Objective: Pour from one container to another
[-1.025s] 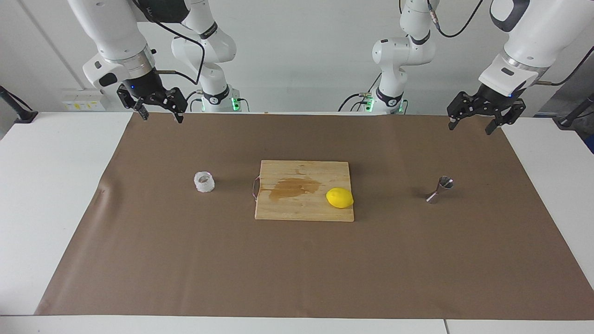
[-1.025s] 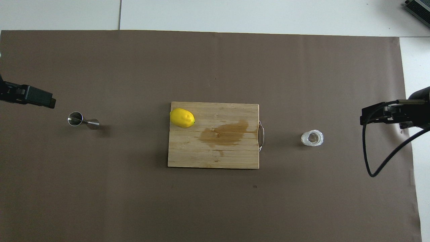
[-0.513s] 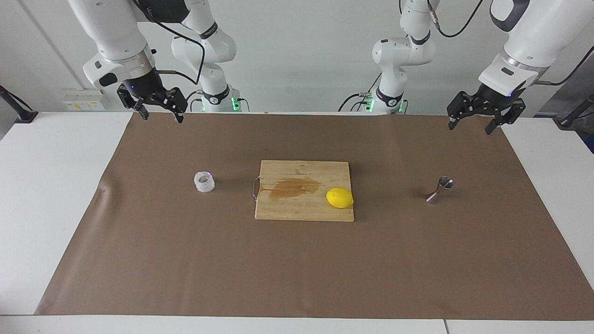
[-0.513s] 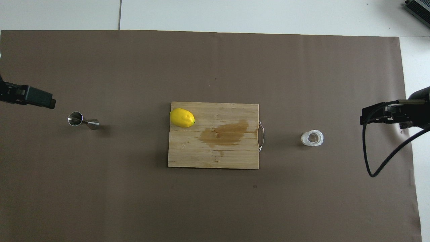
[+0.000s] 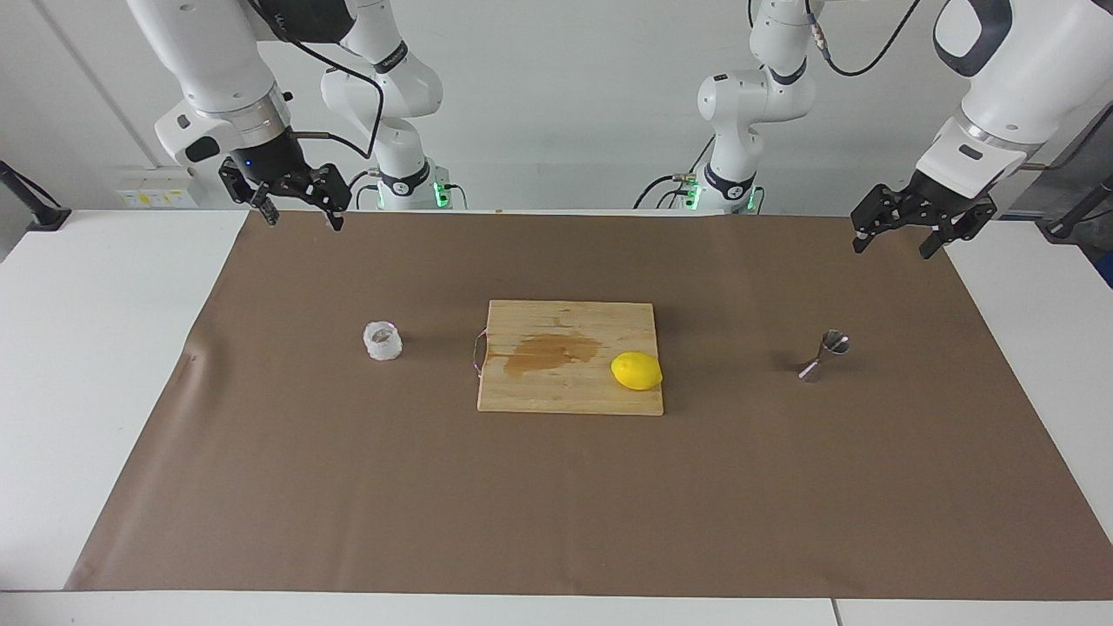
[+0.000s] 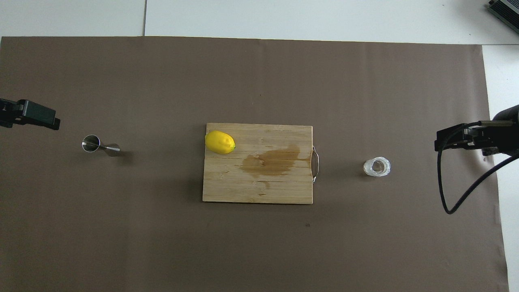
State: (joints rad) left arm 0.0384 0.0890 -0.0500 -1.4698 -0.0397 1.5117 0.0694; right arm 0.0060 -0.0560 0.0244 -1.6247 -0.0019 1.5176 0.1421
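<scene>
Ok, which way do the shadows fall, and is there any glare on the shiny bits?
Facing view: soft short shadows beside the cup and jigger, on the sides toward the cutting board. Overhead view: the jigger's rim gleams, and the lemon has a faint highlight.

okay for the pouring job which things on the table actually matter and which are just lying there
Part of the job:
- frosted cup, toward the right arm's end
- steel jigger, toward the left arm's end
- right gripper and left gripper, both open and raised, holding nothing

Just lying about:
- cutting board, stained
- lemon on the board
- brown paper
</scene>
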